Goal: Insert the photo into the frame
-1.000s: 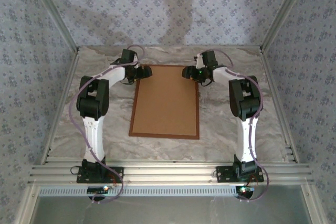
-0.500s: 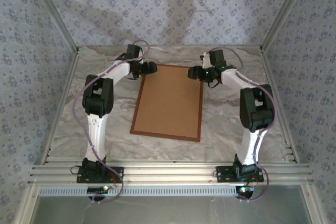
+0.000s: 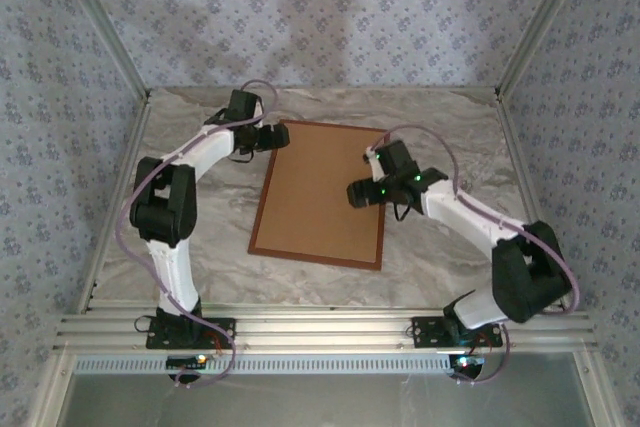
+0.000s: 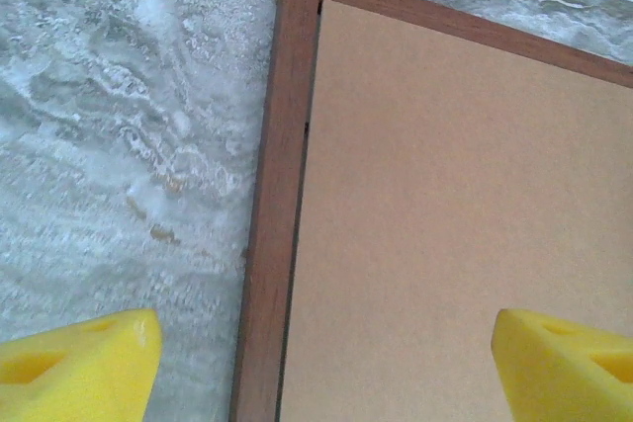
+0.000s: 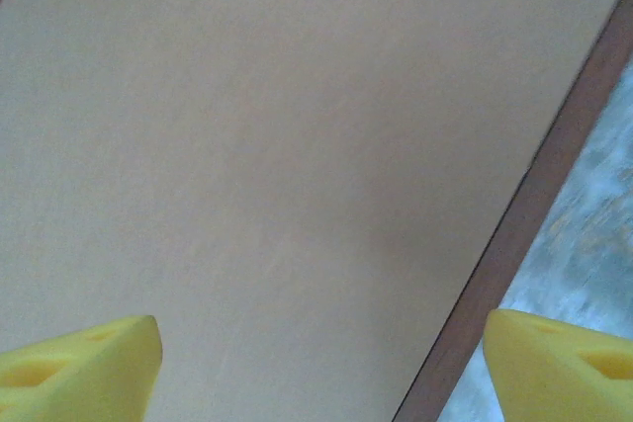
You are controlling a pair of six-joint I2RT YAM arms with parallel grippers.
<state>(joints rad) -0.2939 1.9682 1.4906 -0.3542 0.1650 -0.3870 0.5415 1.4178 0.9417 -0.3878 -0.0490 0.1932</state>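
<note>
The frame (image 3: 314, 259) lies flat on the marble table, a thin reddish-brown rectangle with a plain brown backing board (image 3: 322, 192) filling it. The photo is hidden. My left gripper (image 3: 272, 137) hovers at the frame's far left corner, open; in the left wrist view its yellow fingertips (image 4: 81, 363) straddle the left rail (image 4: 272, 244) and the board (image 4: 445, 185). My right gripper (image 3: 364, 193) hangs open over the right side of the frame. Its fingertips (image 5: 560, 363) span the board (image 5: 297, 145) and the right rail (image 5: 539, 210), with nothing held between them.
Aluminium posts and patterned walls close in the table on three sides. Bare marble (image 3: 200, 237) lies left of the frame and more (image 3: 450, 137) at the far right. The right arm's elbow (image 3: 530, 277) sticks out near the right edge.
The right gripper came away from the frame's far right corner towards the near side along the right rail, and its jaws widened. The frame has turned slightly. The left gripper stays at the far left corner.
</note>
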